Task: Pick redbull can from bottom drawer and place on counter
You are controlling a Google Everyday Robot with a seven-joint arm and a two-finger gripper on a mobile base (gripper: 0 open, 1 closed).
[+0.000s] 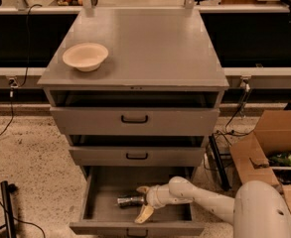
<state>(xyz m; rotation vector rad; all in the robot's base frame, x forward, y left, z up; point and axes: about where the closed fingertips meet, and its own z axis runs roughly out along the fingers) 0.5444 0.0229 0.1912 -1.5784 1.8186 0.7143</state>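
The redbull can (pixel 128 201) is slim and silvery and lies on its side on the floor of the bottom drawer (pixel 99 216), which is pulled out. My gripper (pixel 143 202) reaches into this drawer from the right. Its two cream fingers are spread apart, one behind the can's right end and one (pixel 144 214) in front of it. The fingers are not closed on the can. The counter (pixel 150 43) is the flat grey top of the cabinet and holds a cream bowl (pixel 85 56) at its left.
The two upper drawers (pixel 135 119) are slightly open above the arm. A cardboard box (pixel 269 152) stands on the floor at the right. Cables and a dark post (pixel 7 202) are at the left. A long shelf runs behind the cabinet.
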